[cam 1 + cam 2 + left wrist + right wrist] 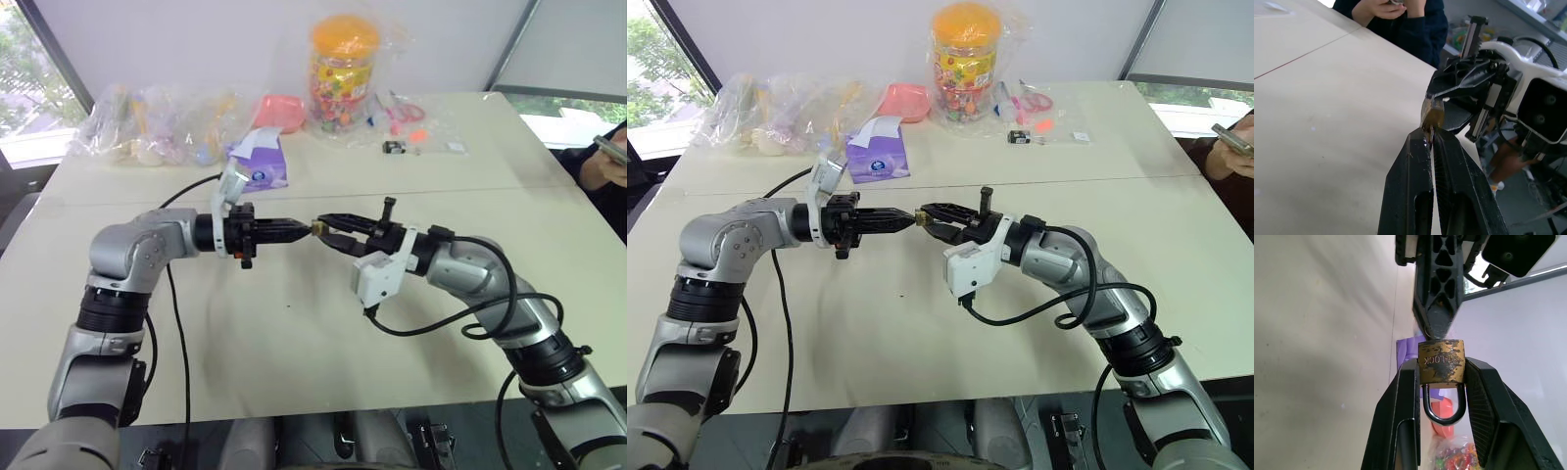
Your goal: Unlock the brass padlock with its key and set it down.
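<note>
A pale beige table (294, 333) carries, toward twelve o'clock, an orange-lidded candy jar (342, 73), a purple tissue pack (260, 162) and clear bags (147, 122) at ten.

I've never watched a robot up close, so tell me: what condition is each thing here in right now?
Small brass padlock: shackle closed, held above the table.
Right pincer: clamped on the padlock's sides.
Left pincer: shut, tips at the padlock's underside.
Key: too small to make out.
Orange-lidded clear candy jar: upright, lid on, inside a clear bag.
</note>
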`<state>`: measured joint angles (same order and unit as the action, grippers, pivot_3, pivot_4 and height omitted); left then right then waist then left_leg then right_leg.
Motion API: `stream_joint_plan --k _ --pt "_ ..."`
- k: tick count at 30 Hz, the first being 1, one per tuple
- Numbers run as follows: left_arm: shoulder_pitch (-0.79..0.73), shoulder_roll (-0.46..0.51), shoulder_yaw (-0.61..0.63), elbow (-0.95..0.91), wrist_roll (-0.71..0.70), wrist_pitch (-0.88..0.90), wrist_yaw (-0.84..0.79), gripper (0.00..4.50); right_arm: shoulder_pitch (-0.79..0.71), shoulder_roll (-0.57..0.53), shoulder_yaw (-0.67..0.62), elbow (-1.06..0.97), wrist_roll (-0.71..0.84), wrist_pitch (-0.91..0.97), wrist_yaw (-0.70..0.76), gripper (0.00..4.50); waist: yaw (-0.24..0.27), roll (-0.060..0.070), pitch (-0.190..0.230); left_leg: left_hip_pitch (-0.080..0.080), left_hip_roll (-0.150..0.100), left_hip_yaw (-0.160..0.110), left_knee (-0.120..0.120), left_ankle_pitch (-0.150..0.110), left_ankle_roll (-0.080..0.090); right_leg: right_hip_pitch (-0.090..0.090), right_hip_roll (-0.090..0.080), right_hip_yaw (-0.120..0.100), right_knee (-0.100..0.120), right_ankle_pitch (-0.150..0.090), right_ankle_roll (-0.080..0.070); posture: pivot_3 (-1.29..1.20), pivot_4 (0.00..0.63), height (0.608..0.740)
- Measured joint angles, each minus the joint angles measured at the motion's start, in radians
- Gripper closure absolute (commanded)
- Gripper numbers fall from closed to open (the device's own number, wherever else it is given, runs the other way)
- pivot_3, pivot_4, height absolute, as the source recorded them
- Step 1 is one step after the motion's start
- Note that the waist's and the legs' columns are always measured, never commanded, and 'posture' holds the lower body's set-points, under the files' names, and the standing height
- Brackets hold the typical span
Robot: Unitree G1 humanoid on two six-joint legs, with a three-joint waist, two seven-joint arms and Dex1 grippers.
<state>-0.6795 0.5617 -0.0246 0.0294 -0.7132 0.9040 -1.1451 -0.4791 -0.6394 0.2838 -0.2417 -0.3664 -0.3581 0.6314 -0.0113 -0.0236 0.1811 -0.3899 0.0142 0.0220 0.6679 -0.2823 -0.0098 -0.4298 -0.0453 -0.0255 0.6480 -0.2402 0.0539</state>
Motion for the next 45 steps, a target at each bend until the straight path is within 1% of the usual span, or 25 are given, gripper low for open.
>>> stream_joint_plan --k 11,19,24,30,36,40,45 --pt "0.007 -0.021 -0.003 -0.016 0.061 -0.138 0.000 4.30 0.000 0.003 -0.015 -0.001 0.017 0.019 0.015 3.81 0.001 0.000 0.000 0.000 0.000 0.000 0.000 0.000 0.000 0.000 0.000 0.000 0.000 0.000 0.000 0.00 0.150 0.737" --pt "0.024 -0.001 -0.043 -0.045 0.141 -0.266 -0.031 4.30 0.000 0.003 -0.017 0.000 0.022 0.022 0.031 3.81 0.000 0.000 0.000 0.000 0.000 0.000 0.000 0.000 0.000 0.000 0.000 0.000 0.000 0.000 0.000 0.00 0.150 0.737" --pt "0.045 0.004 -0.056 -0.054 0.184 -0.343 -0.046 4.30 0.000 0.020 -0.018 -0.001 0.062 0.060 0.053 3.81 0.000 0.000 0.000 0.000 0.000 0.000 0.000 0.000 0.000 0.000 0.000 0.000 0.000 0.000 0.000 0.00 0.150 0.737" --pt "0.058 -0.025 -0.061 -0.054 0.249 -0.462 -0.021 4.30 0.000 0.024 -0.034 -0.002 0.085 0.093 0.067 3.81 0.002 0.000 0.000 0.000 0.000 0.000 0.000 0.000 0.000 0.000 0.000 0.000 0.000 0.000 0.000 0.00 0.150 0.737" --pt "0.057 -0.028 -0.062 -0.054 0.253 -0.468 -0.019 4.30 0.000 0.024 -0.038 -0.002 0.088 0.096 0.077 3.81 0.000 0.000 0.000 0.000 0.000 0.000 0.000 0.000 0.000 0.000 0.000 -0.001 0.000 0.000 0.000 0.00 0.150 0.737" --pt "0.057 -0.013 -0.071 -0.054 0.259 -0.474 -0.042 4.30 0.000 0.021 -0.034 -0.002 0.084 0.080 0.091 3.81 0.001 0.000 0.000 0.000 0.000 0.000 0.000 0.000 0.000 0.000 0.000 -0.001 0.000 0.000 0.000 0.00 0.150 0.737" --pt "0.063 0.024 -0.119 -0.053 0.360 -0.647 -0.089 4.30 0.000 0.004 -0.018 -0.002 0.074 0.050 0.117 3.81 0.001 0.000 0.000 0.000 0.000 0.001 0.000 0.000 0.000 0.000 0.000 -0.001 0.000 0.000 0.000 0.00 0.150 0.737"
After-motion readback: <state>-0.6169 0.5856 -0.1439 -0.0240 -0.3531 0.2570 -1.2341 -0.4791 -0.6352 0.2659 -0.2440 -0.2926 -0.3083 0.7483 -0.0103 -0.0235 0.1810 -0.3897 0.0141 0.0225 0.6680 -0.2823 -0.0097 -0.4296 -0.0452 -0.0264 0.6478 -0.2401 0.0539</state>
